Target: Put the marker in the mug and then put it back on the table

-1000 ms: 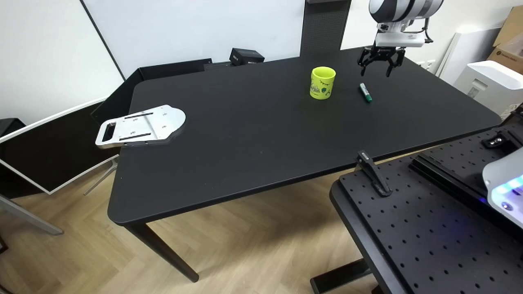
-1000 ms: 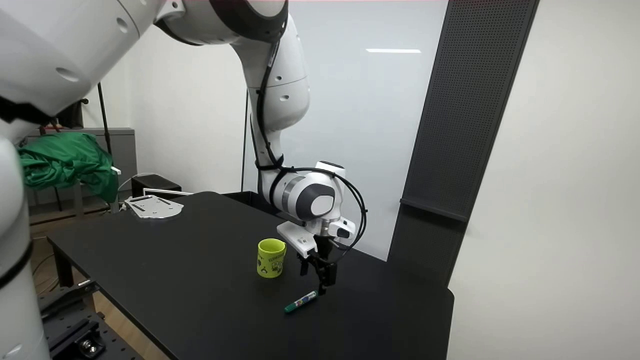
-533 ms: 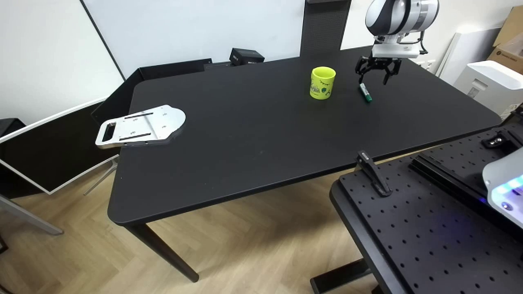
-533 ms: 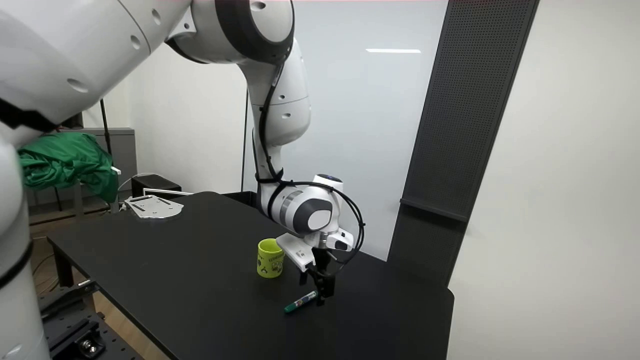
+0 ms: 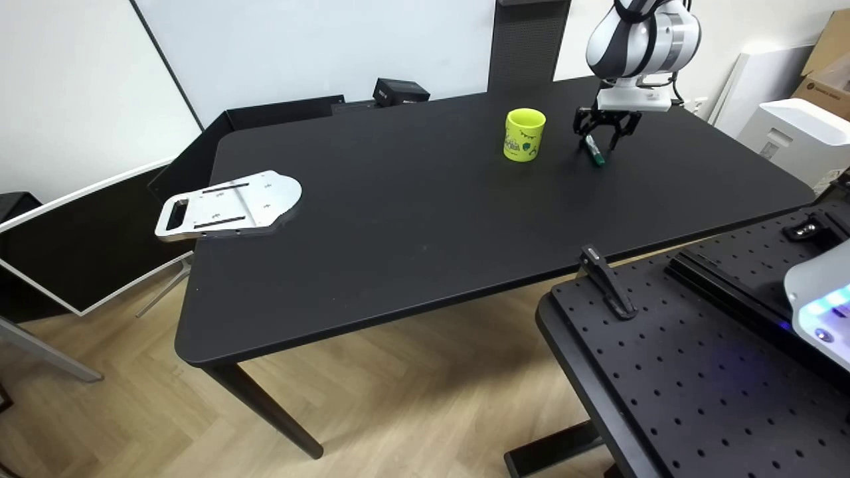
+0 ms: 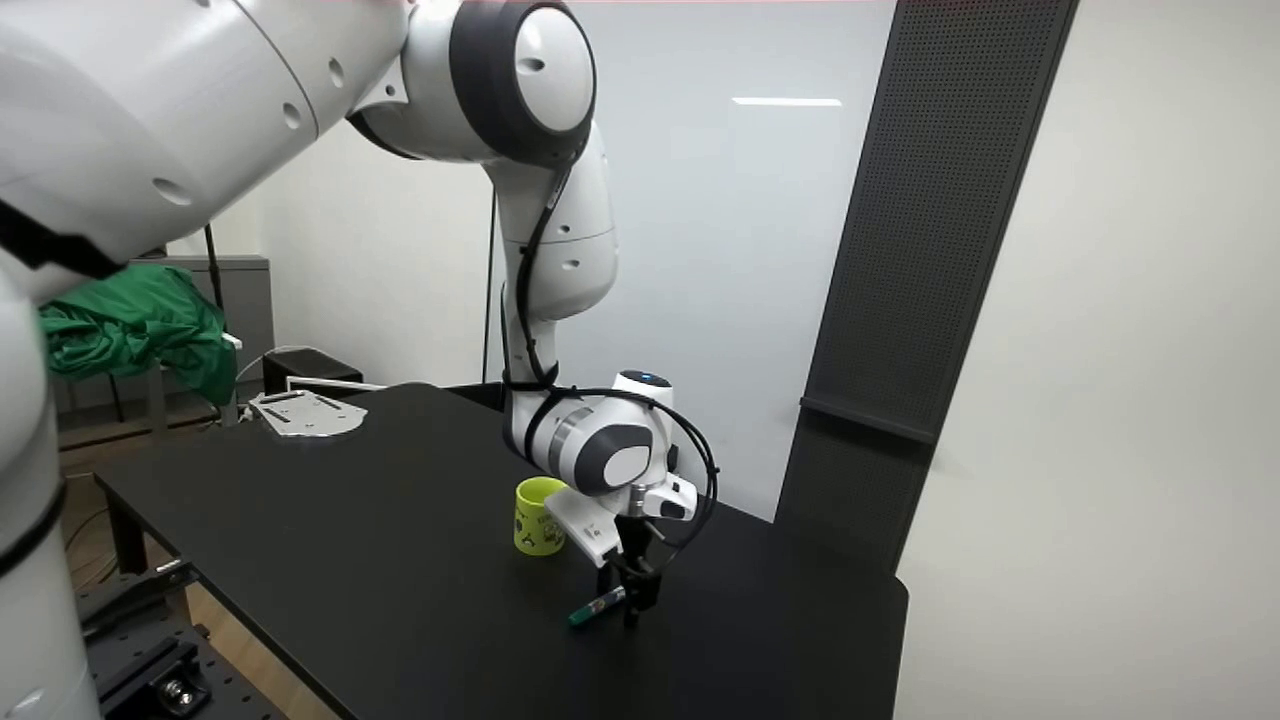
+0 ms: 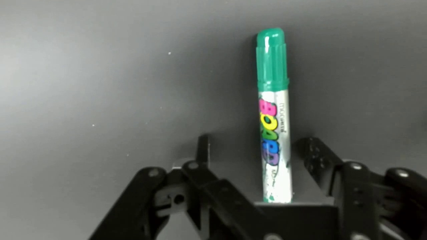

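The marker [image 5: 594,151] has a green cap and a white body with coloured letters. It lies flat on the black table [image 5: 398,219], and it also shows in an exterior view [image 6: 597,607] and the wrist view [image 7: 274,116]. My gripper [image 7: 256,142] is open and low over the table, its fingers on either side of the marker's white body. Gaps show on both sides, the narrower one to the right finger. The yellow-green mug [image 5: 523,136] stands upright beside the gripper. In an exterior view the mug [image 6: 535,520] is partly hidden by the wrist. Its inside bottom is hidden.
A white metal plate [image 5: 232,204] lies at the far end of the table, overhanging its edge. A black perforated board [image 5: 697,372] stands by the table's long edge. A whiteboard [image 6: 720,250] and a dark perforated panel [image 6: 930,220] rise behind the table.
My open gripper has moved down towards the table and slightly towards the mug, so its fingers now straddle the marker. The marker and the mug have not moved.
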